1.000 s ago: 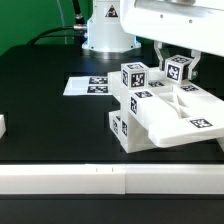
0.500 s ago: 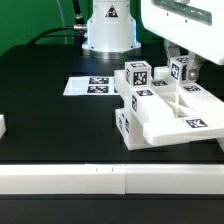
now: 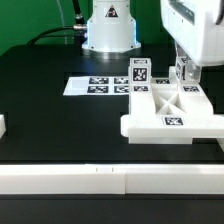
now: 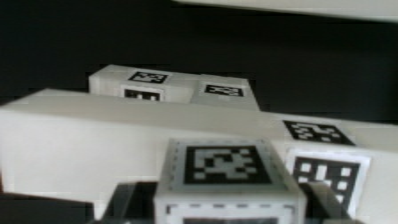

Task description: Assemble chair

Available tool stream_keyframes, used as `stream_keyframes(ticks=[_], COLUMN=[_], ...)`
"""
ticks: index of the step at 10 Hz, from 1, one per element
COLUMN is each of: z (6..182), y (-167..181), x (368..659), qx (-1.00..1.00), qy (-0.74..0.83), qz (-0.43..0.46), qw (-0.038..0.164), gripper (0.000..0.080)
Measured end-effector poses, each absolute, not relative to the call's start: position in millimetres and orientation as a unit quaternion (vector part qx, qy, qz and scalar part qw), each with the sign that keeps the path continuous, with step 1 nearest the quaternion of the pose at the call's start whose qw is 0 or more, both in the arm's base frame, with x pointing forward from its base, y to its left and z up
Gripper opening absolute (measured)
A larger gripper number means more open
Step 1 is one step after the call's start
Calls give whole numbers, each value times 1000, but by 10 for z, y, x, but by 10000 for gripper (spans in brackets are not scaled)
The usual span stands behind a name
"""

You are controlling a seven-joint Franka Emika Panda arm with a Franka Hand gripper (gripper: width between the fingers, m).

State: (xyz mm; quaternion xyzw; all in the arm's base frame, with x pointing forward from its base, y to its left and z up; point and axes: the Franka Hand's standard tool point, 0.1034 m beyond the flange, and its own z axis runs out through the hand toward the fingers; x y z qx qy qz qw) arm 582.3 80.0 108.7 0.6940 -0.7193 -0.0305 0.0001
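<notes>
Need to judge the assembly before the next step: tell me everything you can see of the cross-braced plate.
The cross-braced plate is matte white plastic, a flat frame with an X brace and open cutouts. A black-and-white tag sits on its near edge. It appears to lie level on a white support above the black table, with tagged blocks at its far side. The gripper is down at its far edge; contact unclear.

Black matte tabletop (image 3: pixel 50 110), even overhead light, no glare. White rail (image 3: pixel 100 178) along front edge, seam approx. mid-length. Marker board (image 3: pixel 95 86) flat on table, centre-rear. Green wall/panel (image 3: pixel 30 20) at rear, cables hanging.
</notes>
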Motion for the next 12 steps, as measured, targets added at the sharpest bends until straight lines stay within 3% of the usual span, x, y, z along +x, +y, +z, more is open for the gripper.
stream_keyframes(ticks=[3,4,5,7,12], z=[1087,1086,1083,1064,1055], y=[828,835,835,833,834], x=[5822,5820,5819,5811,5809], qx=[635,630,641,651,771], qy=[-772,-776,-767,-758,-636], qz=[-35,-36,-36,-37,-36], qw=[-2,-2,-3,-1,-7], gripper=[271,342,342,615,649])
